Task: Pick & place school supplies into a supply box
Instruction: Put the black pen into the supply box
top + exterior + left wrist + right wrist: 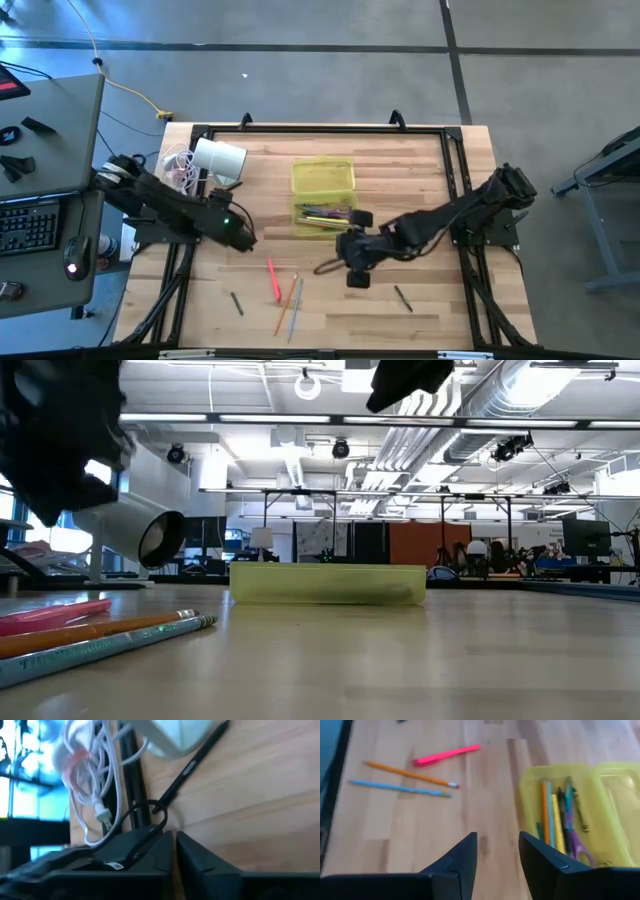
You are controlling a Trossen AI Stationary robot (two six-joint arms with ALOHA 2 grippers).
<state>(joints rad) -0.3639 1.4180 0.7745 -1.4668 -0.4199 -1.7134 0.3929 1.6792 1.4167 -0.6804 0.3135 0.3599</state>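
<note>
On the table, the right gripper (pixel 497 852) hung open and empty near the supply box (pixel 600 775); its wrist view showed pencils and purple scissors (pixel 577 845) inside. Farther off, the left gripper (pixel 174 850) had its fingers nearly together, holding nothing; a dark pen (pixel 192 767) lay near the white cylinder (pixel 218 158).

1. White cylinder (pixel 219 160) lies on its side at the table's (pixel 420 320) far left corner, open end facing the low camera.
2. White cables (pixel 178 168) are bundled just beside it, at the edge.
3. Keyboard (pixel 28 228) sits on a grey desk (pixel 60 130) left of the table.
4. Yellow cord (pixel 120 80) trails across the floor.
</note>
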